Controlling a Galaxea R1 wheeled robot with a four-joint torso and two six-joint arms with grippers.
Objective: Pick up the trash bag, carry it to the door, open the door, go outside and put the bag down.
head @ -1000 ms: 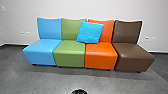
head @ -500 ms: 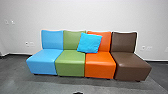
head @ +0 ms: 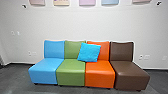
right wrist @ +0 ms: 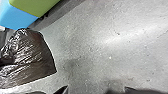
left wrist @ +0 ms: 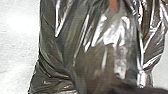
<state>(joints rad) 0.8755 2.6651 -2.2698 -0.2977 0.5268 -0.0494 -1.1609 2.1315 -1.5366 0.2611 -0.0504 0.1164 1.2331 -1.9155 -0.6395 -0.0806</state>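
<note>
Shiny black plastic trash bag (left wrist: 95, 50) close in front of L gripper; L opening + hold: can't tell. R gripper (right wrist: 95, 90) open, empty; bag off to its side, grey speckled flr (right wrist: 100, 50) below.

Wall panels (head: 87, 2) cropped by the head view's top edge, trash bag (left wrist: 87, 55) by both wrist views' edges.

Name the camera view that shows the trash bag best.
The right wrist view: the trash bag stands out against the floor, though one side is cropped. The left wrist view shows its shiny folds close up, cropped further.
</note>
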